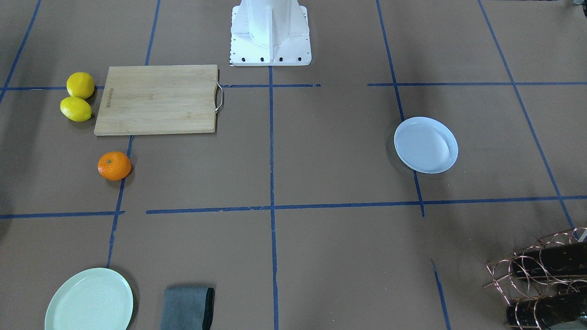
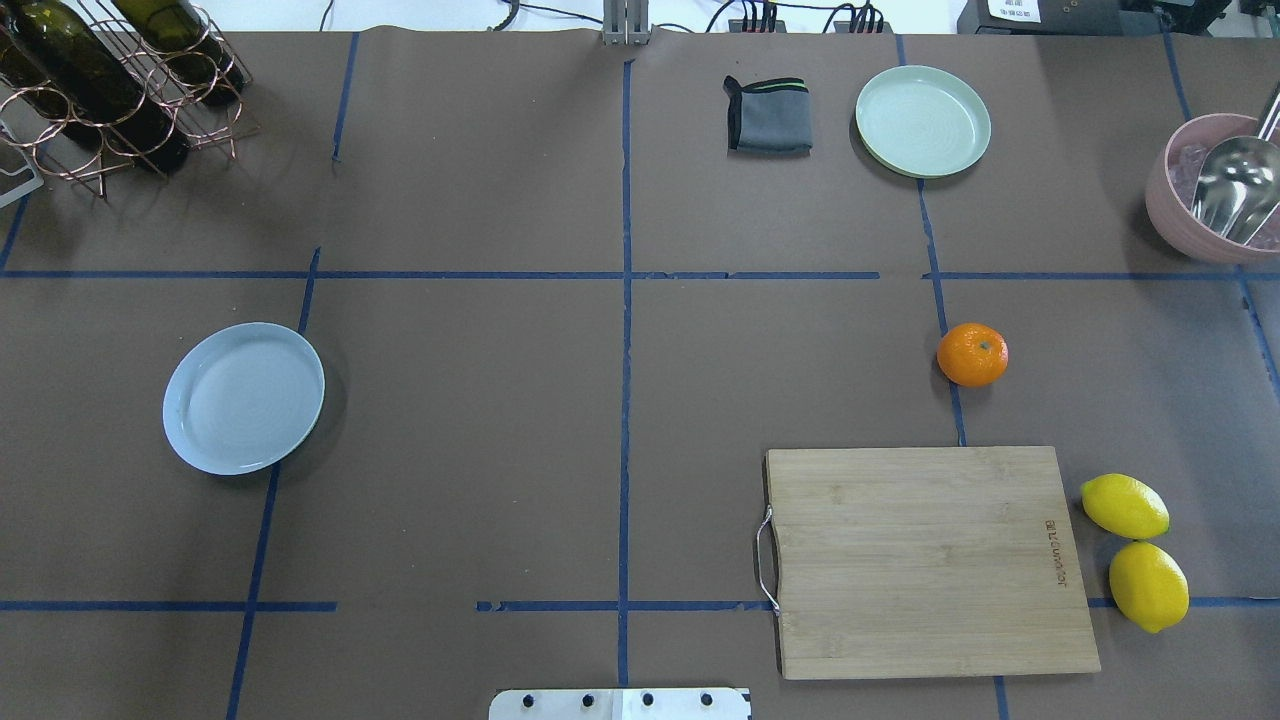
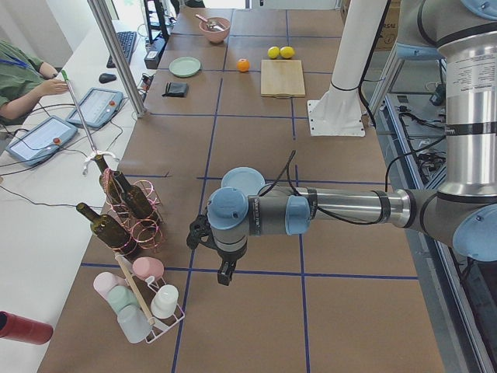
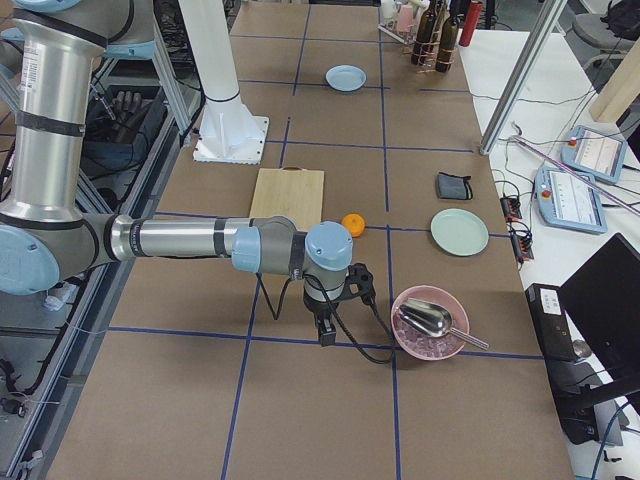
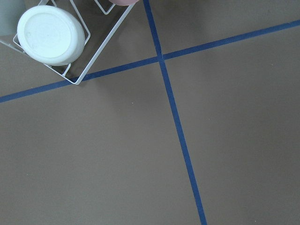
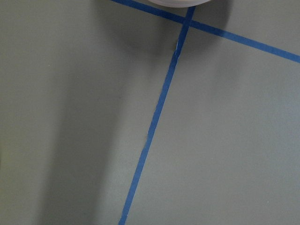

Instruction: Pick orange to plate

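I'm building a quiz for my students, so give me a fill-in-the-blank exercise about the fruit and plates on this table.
Beside the cutting board lie ____ lemons.
The pale blue plate is ____: the orange is not yet on it.
The mint-green plate has a folded ____ cloth beside it.
Missing words: two, empty, grey.

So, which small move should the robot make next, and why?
Probably the right claw should travel toward the orange. The orange lies untouched on the robot's right half, while this claw hangs apart from it, near the pink bowl; the pale blue plate is empty.
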{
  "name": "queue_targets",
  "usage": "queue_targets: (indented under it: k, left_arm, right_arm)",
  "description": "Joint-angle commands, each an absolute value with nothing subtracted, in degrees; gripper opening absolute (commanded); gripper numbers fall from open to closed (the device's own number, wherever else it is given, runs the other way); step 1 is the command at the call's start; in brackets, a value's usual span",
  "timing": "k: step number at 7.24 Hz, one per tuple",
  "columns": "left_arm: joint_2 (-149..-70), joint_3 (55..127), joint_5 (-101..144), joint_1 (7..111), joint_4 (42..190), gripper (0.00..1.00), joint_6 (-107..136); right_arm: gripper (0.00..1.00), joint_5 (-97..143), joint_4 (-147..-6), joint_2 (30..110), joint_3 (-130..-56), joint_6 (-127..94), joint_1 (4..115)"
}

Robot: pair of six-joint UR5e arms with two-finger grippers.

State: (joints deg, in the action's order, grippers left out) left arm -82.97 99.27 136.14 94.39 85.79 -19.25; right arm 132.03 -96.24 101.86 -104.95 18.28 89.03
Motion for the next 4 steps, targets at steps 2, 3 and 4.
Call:
queue_targets:
  k: [2, 3, 4]
  left_arm:
    - [-81.0, 101.2, 135.4, 94.5, 86.1, 1.0, -19.9]
    - [-81.6, 101.0, 134.0, 94.2, 86.6, 1.0, -19.8]
    - [-82.0, 101.8, 132.7, 94.2, 88.9, 1.0, -19.7]
  right_arm:
    - [1.0, 131.9, -96.2, 101.9, -104.9, 18.3, 89.0]
    - [1.0, 131.8, -96.2, 101.9, -104.8, 18.3, 89.0]
    - [1.0, 131.7, -96.1, 101.8, -104.8, 18.4, 88.9]
